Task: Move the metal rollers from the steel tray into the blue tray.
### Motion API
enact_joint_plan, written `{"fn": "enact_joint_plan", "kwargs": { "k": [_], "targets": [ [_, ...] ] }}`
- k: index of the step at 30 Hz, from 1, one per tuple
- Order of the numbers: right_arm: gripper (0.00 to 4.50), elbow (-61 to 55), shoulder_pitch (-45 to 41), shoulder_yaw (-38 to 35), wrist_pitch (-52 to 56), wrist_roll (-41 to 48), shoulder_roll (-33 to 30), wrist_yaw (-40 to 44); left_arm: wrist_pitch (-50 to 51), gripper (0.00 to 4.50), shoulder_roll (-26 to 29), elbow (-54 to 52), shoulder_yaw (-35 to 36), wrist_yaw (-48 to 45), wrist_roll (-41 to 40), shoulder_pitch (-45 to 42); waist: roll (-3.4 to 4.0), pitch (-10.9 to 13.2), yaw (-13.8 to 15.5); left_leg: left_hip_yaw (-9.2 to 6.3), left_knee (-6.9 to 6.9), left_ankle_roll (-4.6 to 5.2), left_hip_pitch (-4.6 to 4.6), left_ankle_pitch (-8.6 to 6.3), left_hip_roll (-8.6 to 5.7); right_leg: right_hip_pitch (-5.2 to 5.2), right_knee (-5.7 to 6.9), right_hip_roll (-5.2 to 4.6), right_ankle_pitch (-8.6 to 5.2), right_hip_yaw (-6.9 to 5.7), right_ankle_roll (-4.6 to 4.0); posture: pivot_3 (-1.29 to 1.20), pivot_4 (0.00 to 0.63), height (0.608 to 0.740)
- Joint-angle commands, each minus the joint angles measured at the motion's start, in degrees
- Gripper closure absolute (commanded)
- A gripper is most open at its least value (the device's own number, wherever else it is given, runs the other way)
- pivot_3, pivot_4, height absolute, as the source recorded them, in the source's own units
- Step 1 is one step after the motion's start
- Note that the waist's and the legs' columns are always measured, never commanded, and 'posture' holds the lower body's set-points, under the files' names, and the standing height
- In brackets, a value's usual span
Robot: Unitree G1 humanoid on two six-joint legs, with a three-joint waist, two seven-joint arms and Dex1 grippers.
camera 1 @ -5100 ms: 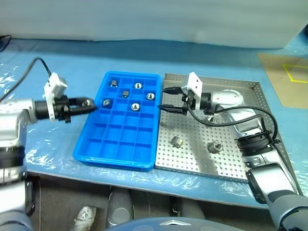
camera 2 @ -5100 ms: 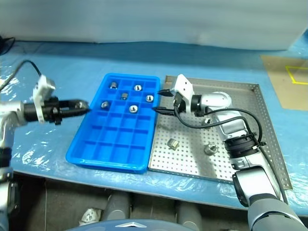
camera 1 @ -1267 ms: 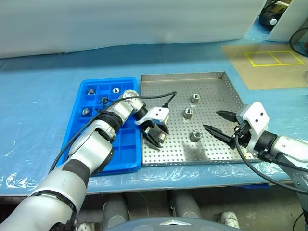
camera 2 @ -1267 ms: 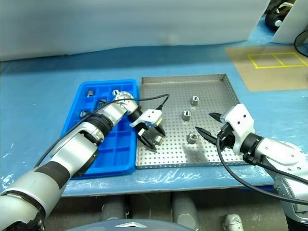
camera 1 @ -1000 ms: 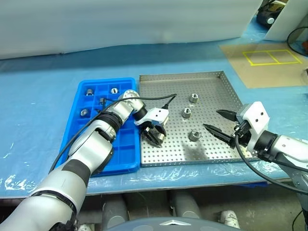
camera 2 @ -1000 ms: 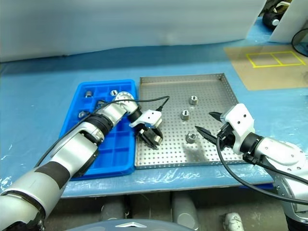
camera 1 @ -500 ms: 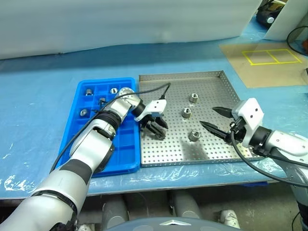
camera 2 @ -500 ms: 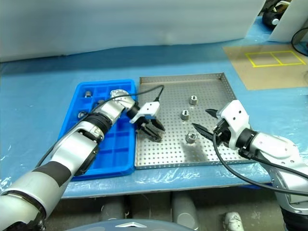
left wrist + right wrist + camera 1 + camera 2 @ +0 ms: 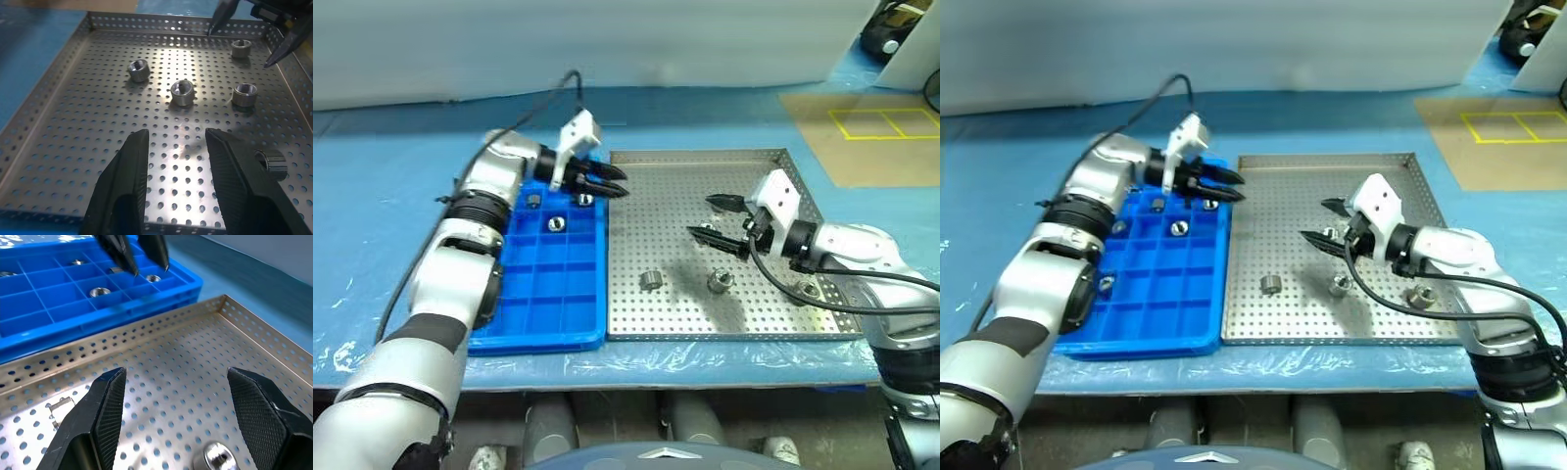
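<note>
Left eye view: the right hand [image 9: 709,217] hangs released and empty over the steel tray [image 9: 636,313], with the nearest metal rollers [image 9: 720,282] just nearer the robot than its tips. The left hand [image 9: 619,186], slightly parted and empty, hovers at the blue tray's [image 9: 538,323] far edge. 5 rollers remain on the steel, and at least 3 sit in cells.

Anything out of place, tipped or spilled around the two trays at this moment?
One metal roller in the steel tray lies tipped on its side, on the half nearer the blue tray; the others there appear to stand on end. Nothing looks spilled or damaged.
</note>
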Motion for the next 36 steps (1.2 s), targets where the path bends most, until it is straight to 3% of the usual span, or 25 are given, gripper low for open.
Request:
{"fn": "enact_joint_plan", "kwargs": {
  "k": [1,5,9,16,24,36],
  "targets": [
    [1.14,4.0,-4.2,2.3,-3.9,-1.4,1.5,2.6,4.7,2.59,4.9,-11.1,2.0,-0.5,-2.5,4.9,0.01,0.0,0.6,0.0,-0.03,-0.01,0.0,0.0,0.0,0.0,0.0,-0.01,0.0,-0.02,0.0,-0.14,0.15,0.74],
    [1.14,7.6,-7.1,3.7,-5.8,-2.5,3.2,4.2,9.8,2.59,6.9,-22.5,1.1,0.1,-4.4,10.5,0.02,0.0,2.1,0.01,-0.14,-0.2,0.01,0.11,0.07,-0.02,0.04,-0.01,0.0,-0.13,-0.01,-0.12,0.15,0.74],
    [1.14,7.9,-7.0,3.6,-6.2,-3.0,3.4,4.9,16.1,2.59,3.8,-28.3,-0.7,0.0,-7.1,9.6,-0.01,0.0,4.4,-0.01,-0.08,-0.28,-0.17,0.17,0.08,-0.03,0.07,-0.09,0.0,-0.29,-0.02,-0.14,0.15,0.74],
    [1.14,4.1,-2.8,0.7,-4.6,-2.7,2.0,2.6,15.1,2.59,-3.3,-27.5,-9.7,-3.1,-5.0,8.1,-0.03,0.0,4.1,-0.01,0.05,-0.33,-0.08,0.2,-0.04,0.02,0.08,-0.14,0.0,-0.1,0.0,-0.24,0.15,0.74],
    [1.14,-4.5,6.0,-6.4,-0.7,-1.4,0.2,-2.3,1.7,2.59,-5.5,-17.1,-21.5,-4.9,4.9,10.7,-0.01,0.0,0.8,-0.01,-0.1,-0.48,0.06,0.29,0.04,-0.03,0.05,0.08,0.01,0.04,0.04,-0.38,0.15,0.74],
    [1.14,-20.9,23.8,-14.7,8.4,7.2,-4.2,-1.0,-6.5,2.59,-14.2,-0.4,-20.3,-1.7,8.2,6.6,0.01,0.0,0.0,0.02,0.03,-0.1,0.09,0.06,-0.05,0.1,-0.05,0.01,0.02,0.16,0.07,-0.5,0.15,0.74]
  ]
}}
